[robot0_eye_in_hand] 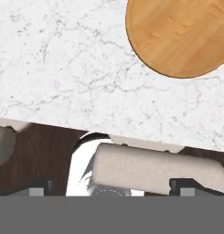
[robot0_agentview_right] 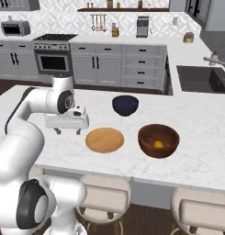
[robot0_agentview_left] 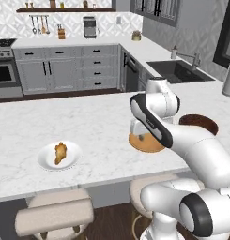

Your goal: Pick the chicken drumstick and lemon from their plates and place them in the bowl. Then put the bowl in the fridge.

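The golden-brown chicken drumstick (robot0_agentview_left: 60, 153) lies on the white plate (robot0_agentview_left: 45, 161) at the left of the island counter. The tan wooden plate (robot0_agentview_right: 104, 140) is bare. To its right, the lemon (robot0_agentview_right: 158, 144) rests inside the reddish-brown bowl (robot0_agentview_right: 158, 133). My gripper (robot0_agentview_right: 68, 131) hovers open and empty just left of the wooden plate, a little above the counter. The hand view looks down on the wooden plate (robot0_eye_in_hand: 182, 36) and the counter's front edge. In the left base view my arm hides part of the wooden plate (robot0_agentview_left: 147, 145) and of the bowl (robot0_agentview_left: 201, 123). The fridge is out of view.
A dark navy bowl (robot0_agentview_right: 125, 104) stands behind the wooden plate. Padded stools (robot0_agentview_left: 55, 213) sit below the island's front edge. A sink (robot0_agentview_left: 180, 70) is set into the far right counter, and an oven (robot0_agentview_right: 53, 62) stands in the back cabinets.
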Robot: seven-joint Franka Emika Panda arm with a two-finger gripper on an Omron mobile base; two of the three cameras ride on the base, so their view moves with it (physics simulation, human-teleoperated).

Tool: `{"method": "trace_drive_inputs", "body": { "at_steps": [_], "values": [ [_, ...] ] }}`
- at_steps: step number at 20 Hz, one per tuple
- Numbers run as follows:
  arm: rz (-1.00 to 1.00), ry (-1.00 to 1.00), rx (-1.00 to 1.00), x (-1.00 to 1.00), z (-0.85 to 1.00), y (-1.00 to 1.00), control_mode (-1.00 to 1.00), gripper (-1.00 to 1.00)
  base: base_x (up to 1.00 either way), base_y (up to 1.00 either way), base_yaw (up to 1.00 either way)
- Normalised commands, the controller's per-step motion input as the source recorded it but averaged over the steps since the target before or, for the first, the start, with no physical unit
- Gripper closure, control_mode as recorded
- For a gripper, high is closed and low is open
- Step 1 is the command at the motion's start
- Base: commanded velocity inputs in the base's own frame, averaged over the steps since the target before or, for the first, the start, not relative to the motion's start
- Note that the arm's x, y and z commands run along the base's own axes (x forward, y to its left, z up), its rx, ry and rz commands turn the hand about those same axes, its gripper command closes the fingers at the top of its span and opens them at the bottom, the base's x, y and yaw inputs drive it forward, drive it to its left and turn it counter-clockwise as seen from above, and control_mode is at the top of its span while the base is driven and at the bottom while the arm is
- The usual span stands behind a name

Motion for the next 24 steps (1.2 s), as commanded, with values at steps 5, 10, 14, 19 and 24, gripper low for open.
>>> {"method": "trace_drive_inputs", "body": {
  "at_steps": [5, 10, 14, 19, 24],
  "values": [
    [0.0, 0.0, 0.0, 0.0, 0.0, 0.0, 1.0, -1.0, 0.0, 1.0, -0.02],
    [0.0, 0.0, 0.0, 0.0, 0.0, 0.0, 1.0, -1.0, 0.03, 0.92, -0.01],
    [0.0, 0.0, 0.0, 0.0, 0.0, 0.0, 1.0, -1.0, 0.16, 0.79, -0.02],
    [0.0, 0.0, 0.0, 0.0, 0.0, 0.0, 1.0, -1.0, 0.17, 0.49, -0.04],
    [0.0, -0.02, 0.0, 0.31, -0.1, -0.08, -1.0, -1.0, 0.03, 0.01, 0.0]
  ]
}}
